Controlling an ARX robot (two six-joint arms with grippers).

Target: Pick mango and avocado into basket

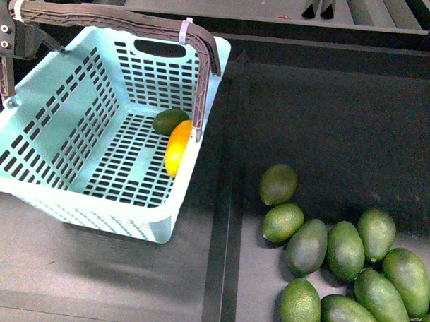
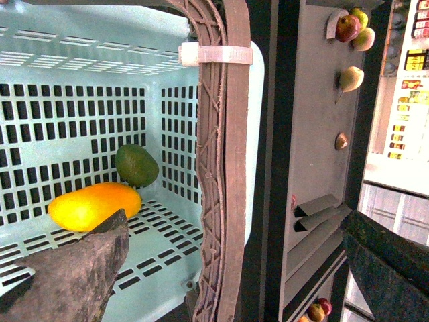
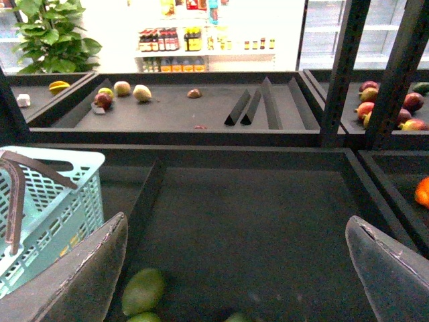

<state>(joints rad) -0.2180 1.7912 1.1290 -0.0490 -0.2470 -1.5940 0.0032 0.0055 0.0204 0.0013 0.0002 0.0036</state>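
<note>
The bright yellow-orange elongated mango (image 1: pixel 176 147) and the dark green oval avocado (image 1: pixel 169 120) lie touching on the slotted floor of the light teal plastic lattice basket (image 1: pixel 54 127), against the wall beneath its brown zip-tied handle (image 1: pixel 202 76); with both fruits contained, the task appears complete. The left gripper (image 2: pixel 228 258) has its jaws spread wide and empty, straddling the basket handle and rim, a position consistent with a drop into that corner. The right gripper (image 3: pixel 234 268) hangs with jaws apart and empty above the dark shelf tray (image 3: pixel 255 201), near the pile of loose green avocados (image 1: pixel 338 264), which stays outside the basket.
</note>
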